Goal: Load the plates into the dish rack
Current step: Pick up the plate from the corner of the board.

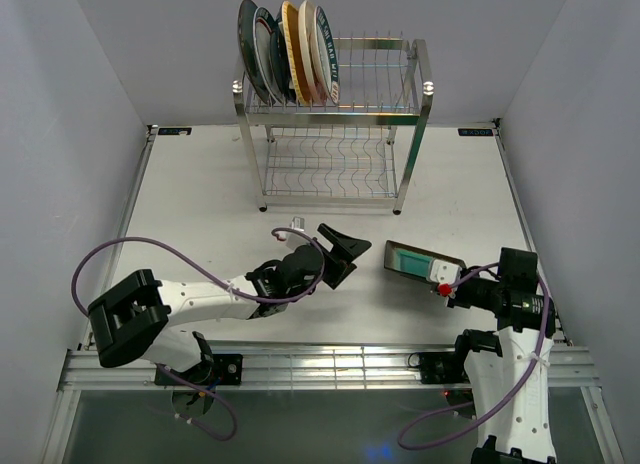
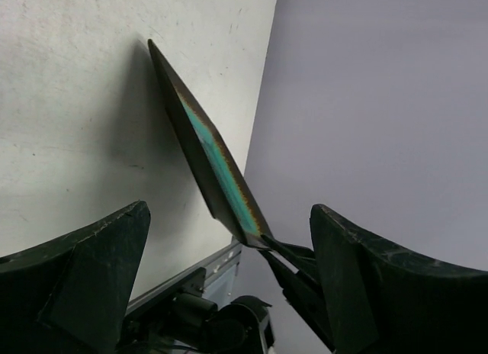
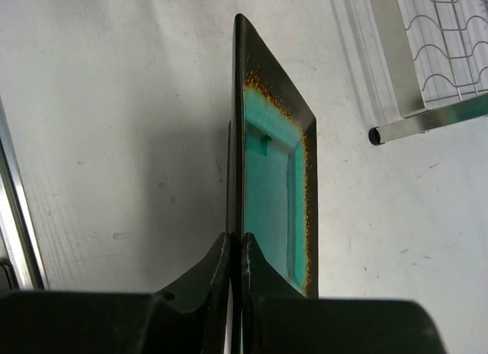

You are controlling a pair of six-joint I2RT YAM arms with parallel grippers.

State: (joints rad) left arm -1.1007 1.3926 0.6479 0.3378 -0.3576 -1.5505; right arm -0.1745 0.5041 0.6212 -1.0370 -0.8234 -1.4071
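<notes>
The green square brown-rimmed plate [image 1: 415, 261] is held tilted above the table, right of centre. My right gripper [image 1: 443, 281] is shut on its near rim. In the right wrist view the fingers [image 3: 217, 266] pinch the plate [image 3: 271, 178] edge-on. My left gripper [image 1: 346, 250] is open and empty, just left of the plate and apart from it. In the left wrist view the plate [image 2: 213, 167] stands between and beyond the open fingers [image 2: 99, 262]. The dish rack [image 1: 335, 134] stands at the back centre. Several plates [image 1: 288, 52] stand upright in the left of its top tier.
The rack's lower tier [image 1: 330, 169] holds nothing. The right part of the top tier [image 1: 380, 69] is unfilled. A rack foot and post [image 3: 412, 110] show at the upper right of the right wrist view. White walls close in the table [image 1: 200, 204] on the left, back and right.
</notes>
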